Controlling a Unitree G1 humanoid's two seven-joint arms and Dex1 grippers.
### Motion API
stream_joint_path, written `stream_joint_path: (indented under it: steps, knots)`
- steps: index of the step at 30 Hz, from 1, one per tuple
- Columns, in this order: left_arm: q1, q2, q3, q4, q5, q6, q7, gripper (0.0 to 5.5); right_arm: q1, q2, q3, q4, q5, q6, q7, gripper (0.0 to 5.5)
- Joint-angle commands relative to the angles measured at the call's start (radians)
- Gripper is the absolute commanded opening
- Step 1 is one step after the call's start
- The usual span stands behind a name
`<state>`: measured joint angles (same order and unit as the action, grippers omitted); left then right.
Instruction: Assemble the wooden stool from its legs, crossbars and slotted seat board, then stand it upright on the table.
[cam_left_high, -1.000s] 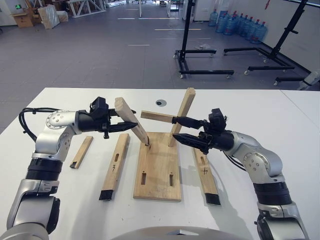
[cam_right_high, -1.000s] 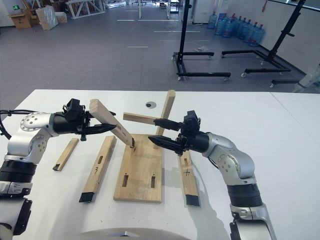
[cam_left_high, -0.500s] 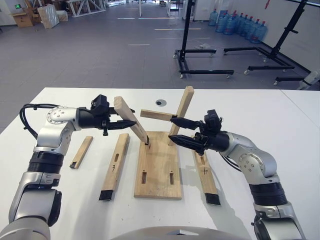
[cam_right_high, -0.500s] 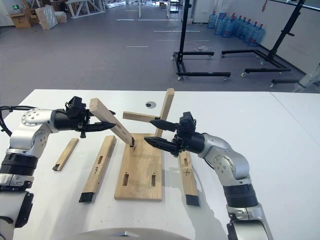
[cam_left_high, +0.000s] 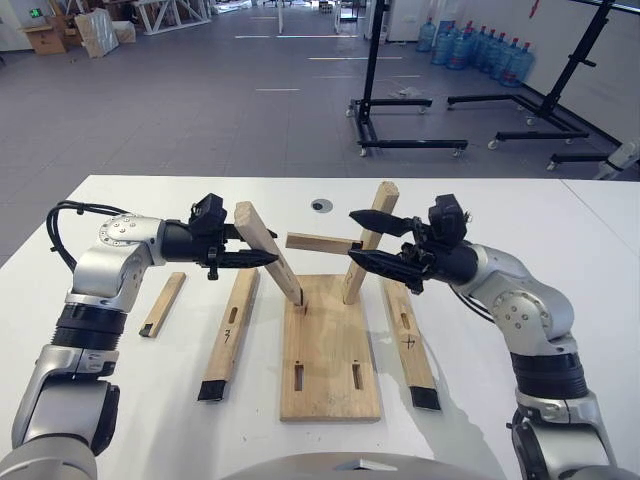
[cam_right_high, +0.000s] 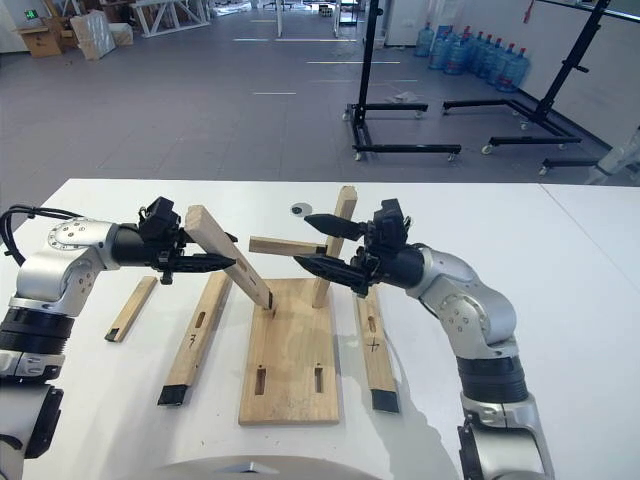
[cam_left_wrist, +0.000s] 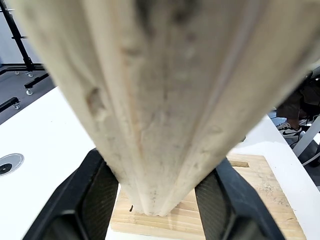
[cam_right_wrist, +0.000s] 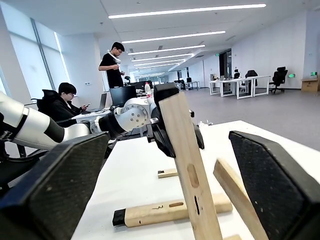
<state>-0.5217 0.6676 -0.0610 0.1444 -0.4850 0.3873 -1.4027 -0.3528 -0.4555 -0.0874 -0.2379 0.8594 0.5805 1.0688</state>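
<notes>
Nearest lies the board (cam_left_high: 330, 350), flat on the white table (cam_left_high: 500, 205), with two slots at its near end. A spare leg with a black foot lies along each side. The left spare (cam_left_high: 230, 335) bears a dark pen squiggle and the right spare (cam_left_high: 410, 345) a pen cross. A short bar (cam_left_high: 163, 303) lies apart, farther left.

At the board's far left corner the held leg (cam_left_high: 288, 280) leans with its foot on the board. The left gripper (cam_left_high: 265, 246) is clamped on it near the top, pads pressed to both faces.

At the far right corner the second leg (cam_left_high: 354, 285) stands tilted, a crossbar (cam_left_high: 318, 242) jutting from it toward the held leg. The right gripper (cam_left_high: 352, 234) is spread wide — both fingers in front of this leg, gaps showing at both pads.

Farther back sits a round grommet (cam_left_high: 322, 205) in the tabletop. Beyond the table stand black rolling racks (cam_left_high: 410, 100) and blue water jugs (cam_left_high: 480, 45).
</notes>
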Motion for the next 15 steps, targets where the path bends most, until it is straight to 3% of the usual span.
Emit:
stream_joint_path:
  steps: [1,5,15]
  knots:
    - [0.011,0.020,-0.002,-0.006,-0.015,0.074,-0.003,2.08,-0.083,-0.044,-0.062,-0.055,0.050,0.009,-0.017,4.39]
    - [0.022,0.015,-0.011,0.006,-0.010,0.088,-0.004,2.08,-0.172,-0.061,-0.078,0.027,-0.046,-0.082,-0.050,4.39]
    - [-0.029,-0.035,-0.054,0.121,0.013,0.089,-0.010,2.08,-0.210,-0.061,0.076,0.331,-0.311,-0.270,0.052,4.39]
